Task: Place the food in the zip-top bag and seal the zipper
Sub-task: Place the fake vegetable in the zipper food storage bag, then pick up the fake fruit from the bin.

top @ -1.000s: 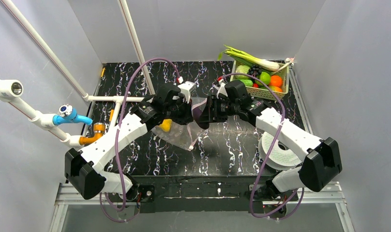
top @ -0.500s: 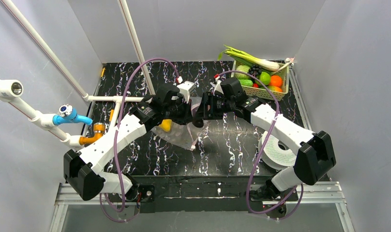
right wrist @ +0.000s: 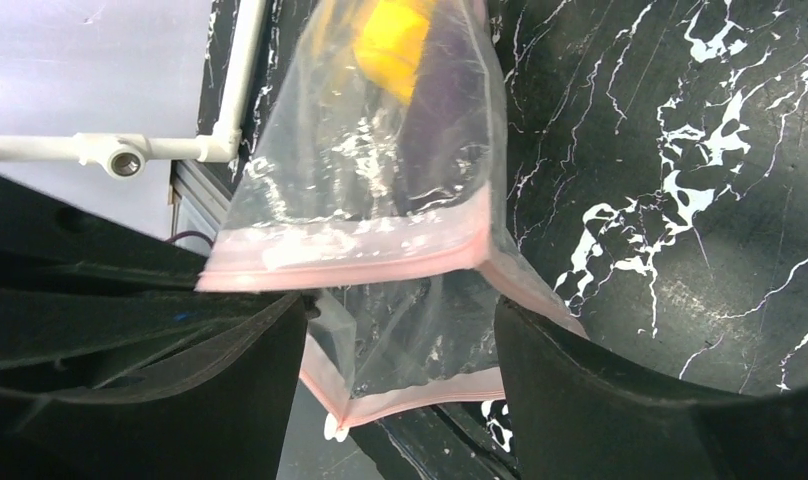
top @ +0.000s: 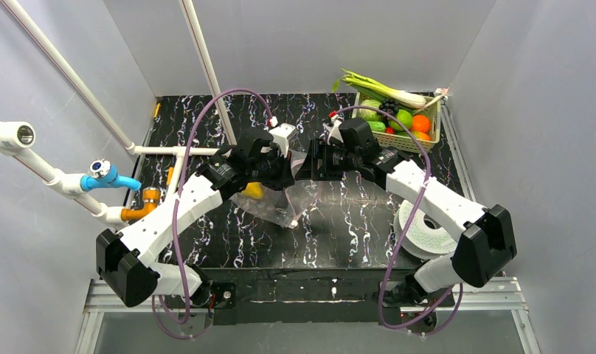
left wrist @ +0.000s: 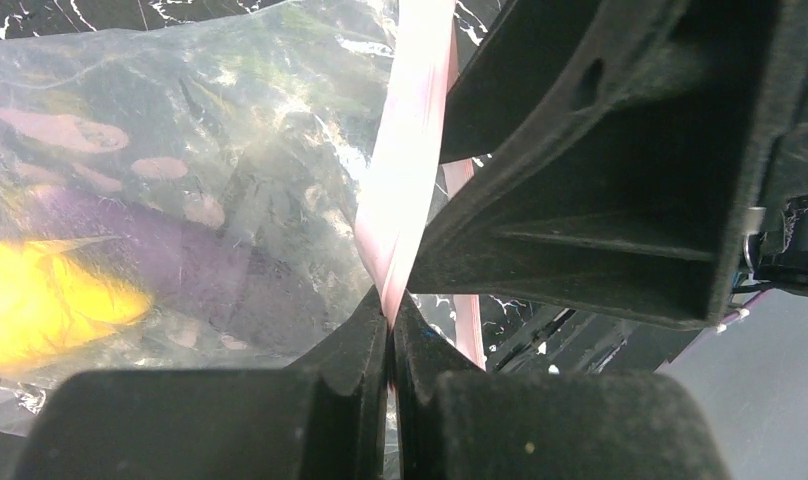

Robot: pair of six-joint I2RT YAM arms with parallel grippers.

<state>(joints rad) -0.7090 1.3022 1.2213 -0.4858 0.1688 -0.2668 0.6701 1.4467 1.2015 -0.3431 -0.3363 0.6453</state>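
The clear zip-top bag [top: 280,200] hangs between my two grippers above the black table. A yellow food piece [top: 254,190] lies inside it, with a dark purple piece [left wrist: 180,260] beside the yellow one [left wrist: 50,300]. My left gripper [top: 284,174] is shut on the pink zipper strip [left wrist: 410,150], pinching it at its jaw tips [left wrist: 392,318]. My right gripper [top: 310,165] is open, its fingers [right wrist: 620,400] on either side of the bag's open mouth [right wrist: 410,330]; the zipper [right wrist: 350,265] runs across above them. More food [top: 411,122] sits in the basket.
A pale green mesh basket [top: 428,141] stands at the back right with a leek [top: 380,88] lying on it. A white tape roll [top: 425,230] lies by the right arm. White pipes [top: 170,150] and a blue valve [top: 103,174] stand at the left.
My right gripper has barely moved, close to the left gripper at the bag's mouth. The left gripper kept its hold on the zipper strip.
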